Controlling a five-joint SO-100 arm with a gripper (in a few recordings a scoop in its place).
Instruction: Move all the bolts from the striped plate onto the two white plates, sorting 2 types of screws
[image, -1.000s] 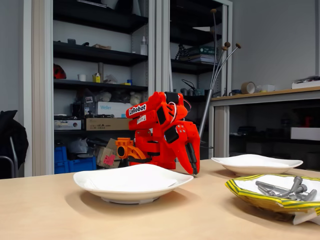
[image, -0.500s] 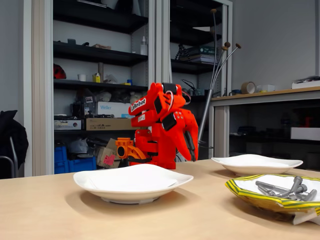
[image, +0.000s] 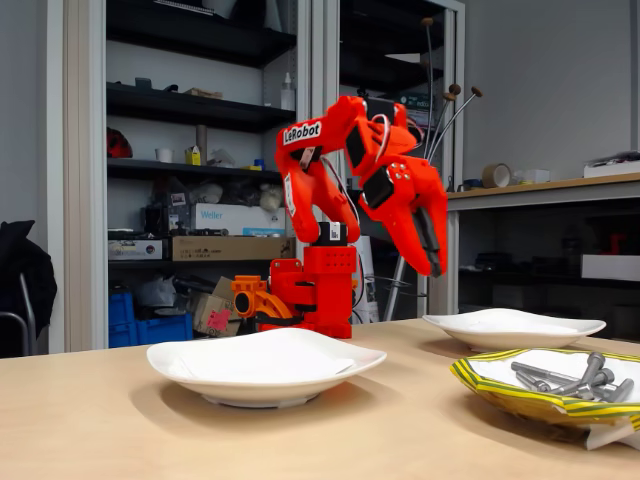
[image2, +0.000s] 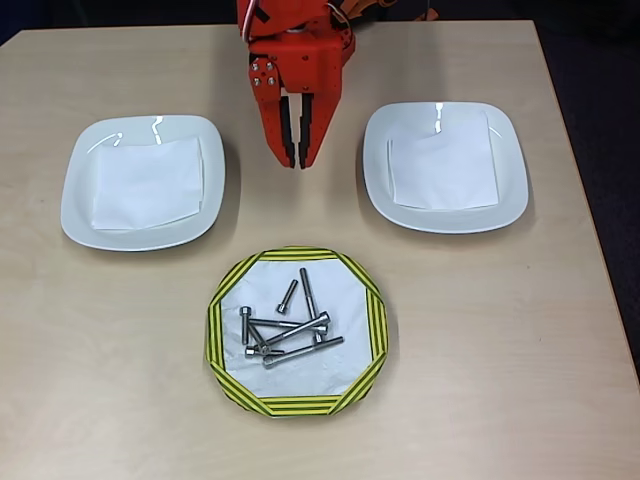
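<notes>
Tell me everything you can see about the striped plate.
The striped plate looks like paper: a white centre and a wavy rim striped yellow and dark green. It lies flat on the wooden table, near its front edge in the overhead view, between and below the two white plates. A loose pile of grey metal bolts rests in it. Nothing else touches it.

Two white plates (image2: 143, 181) (image2: 445, 166), one striped plate (image2: 296, 331), roughly eight bolts (image2: 290, 331) piled there; exact count unclear.

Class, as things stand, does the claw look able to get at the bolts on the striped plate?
Probably yes: the claw hangs above bare table between the white plates, and the bolts lie uncovered on the striped plate.
</notes>
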